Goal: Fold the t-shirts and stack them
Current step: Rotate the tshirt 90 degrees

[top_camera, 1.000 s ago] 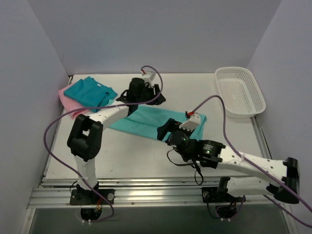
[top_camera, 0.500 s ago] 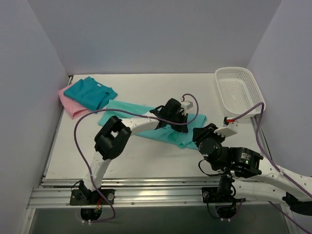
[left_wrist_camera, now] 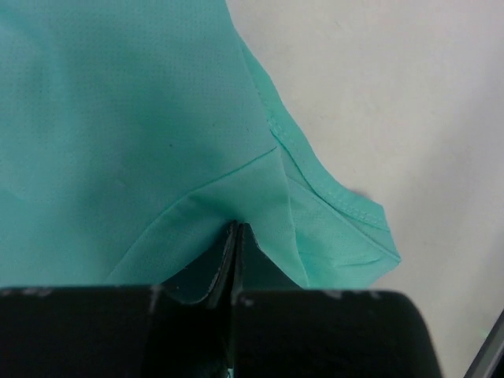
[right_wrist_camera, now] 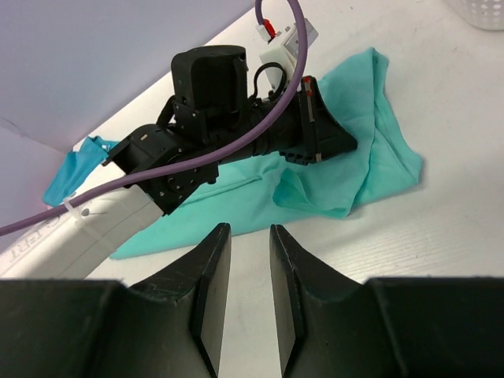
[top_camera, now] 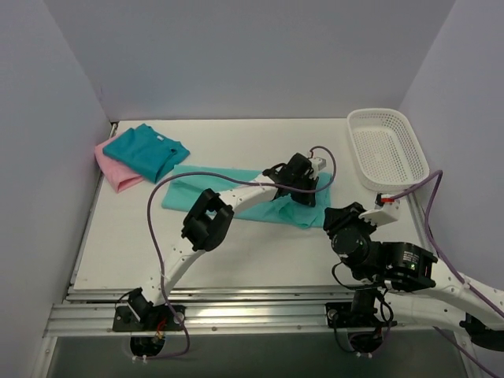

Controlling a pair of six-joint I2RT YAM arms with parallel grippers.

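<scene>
The light sea-green t-shirt [top_camera: 189, 193] lies stretched across the middle of the table, its right end bunched up. My left gripper [top_camera: 303, 189] is shut on a fold of that cloth [left_wrist_camera: 118, 118], with the fabric tenting up at the fingertips [left_wrist_camera: 235, 228]. My right gripper [right_wrist_camera: 248, 236] hovers over bare table just in front of the shirt's near edge [right_wrist_camera: 236, 201]. Its jaws stand a narrow gap apart with nothing between them. At the back left, the teal-blue t-shirt [top_camera: 146, 150] lies folded on top of the pink one [top_camera: 114, 169].
A white mesh basket [top_camera: 387, 150] stands at the back right. The left arm [top_camera: 209, 220] reaches diagonally across the table, and its purple cable loops above the shirt. The right arm's body [top_camera: 386, 260] sits near the front right edge.
My left gripper has shut on the sea-green shirt and carried its edge to the right. My right gripper has let go, narrowed its jaws and pulled back towards the front right.
</scene>
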